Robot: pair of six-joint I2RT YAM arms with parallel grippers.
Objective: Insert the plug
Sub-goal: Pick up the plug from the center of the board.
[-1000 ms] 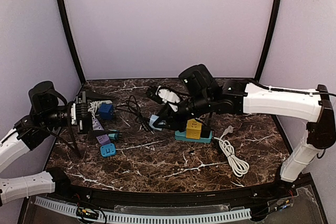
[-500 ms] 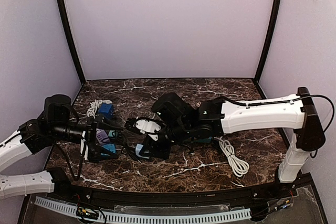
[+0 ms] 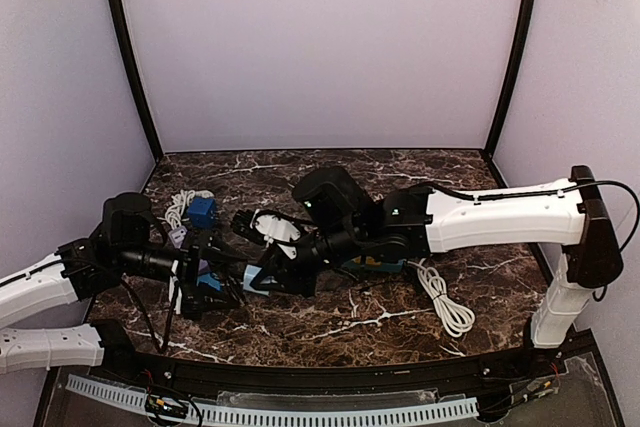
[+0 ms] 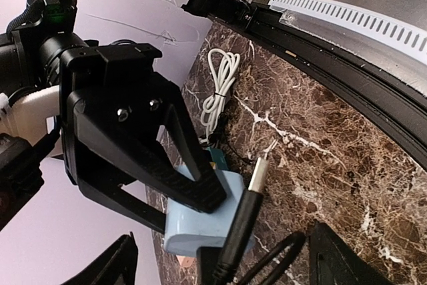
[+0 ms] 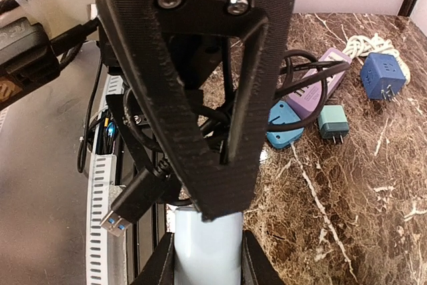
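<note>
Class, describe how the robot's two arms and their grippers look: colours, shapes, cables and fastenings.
Both the left arm and right arm have smooth white shells joined by bulky black joints. A thin black cable runs along the right arm. The left gripper and right gripper are black; fingers are ribbed triangular frames fastened by two silver screws.

1. Bare table (image 3: 350,332) lay open along the near middle.
2. Black cables (image 4: 240,225) and a blue charger (image 3: 203,211) crowded the left.
3. The right gripper (image 3: 265,275), clamping a pale blue adapter (image 3: 253,282), blocked the centre.
</note>
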